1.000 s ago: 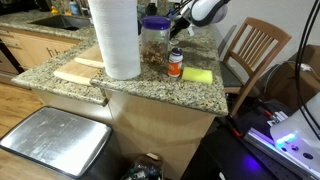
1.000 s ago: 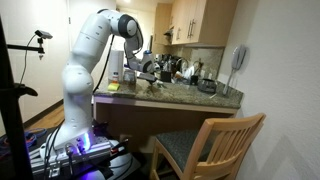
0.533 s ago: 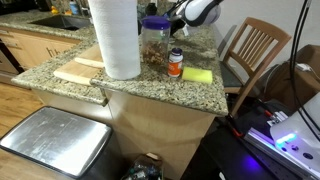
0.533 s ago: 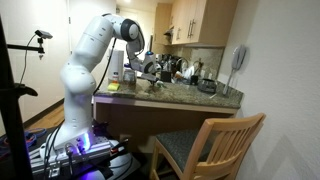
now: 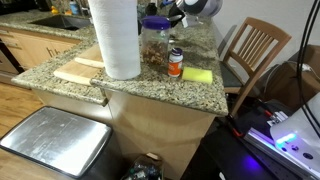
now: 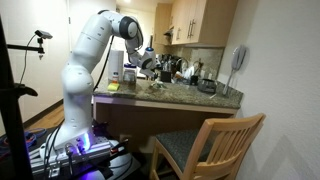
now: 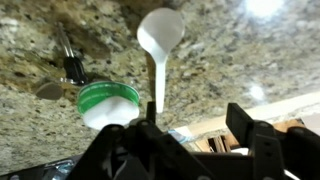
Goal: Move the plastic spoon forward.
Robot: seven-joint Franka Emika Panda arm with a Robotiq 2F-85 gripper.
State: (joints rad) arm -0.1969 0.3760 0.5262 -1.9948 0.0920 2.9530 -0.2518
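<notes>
In the wrist view the white plastic spoon lies flat on the speckled granite counter. Its bowl points away from me and its handle runs back toward my left finger. My gripper hangs above the counter, open, jaws wide apart with nothing between them. In both exterior views the gripper hovers over the far part of the counter; the spoon is too small to make out there.
A green-lidded white container and a dark metal utensil lie left of the spoon. Nearer the counter's front stand a paper towel roll, a jar, a small orange bottle, a yellow sponge. A wooden chair stands beside it.
The gripper has gone from shut to open, letting go of the spoon, and has lifted a little off the counter.
</notes>
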